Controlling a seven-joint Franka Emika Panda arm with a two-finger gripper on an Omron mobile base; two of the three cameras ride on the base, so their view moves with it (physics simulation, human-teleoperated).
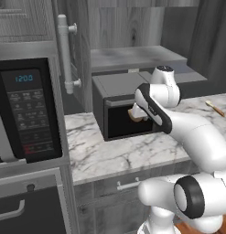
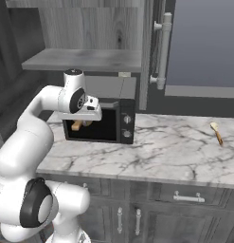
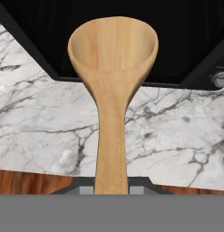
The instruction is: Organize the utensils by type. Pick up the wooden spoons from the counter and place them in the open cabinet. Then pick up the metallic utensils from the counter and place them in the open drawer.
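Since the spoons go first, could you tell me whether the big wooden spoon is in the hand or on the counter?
In the hand: the wooden spoon rises from between the fingertips, its bowl held above the marble counter before the dark oven.

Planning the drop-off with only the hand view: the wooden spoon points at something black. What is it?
Observer: A black countertop oven; the tool holds the wooden spoon before its dark front.
Operator: Where is the cabinet shelf?
Observer: The cabinet shelf sits above that oven.
Operator: Any other spoons?
Observer: A shorter wooden spoon lies on the counter, far to the right.
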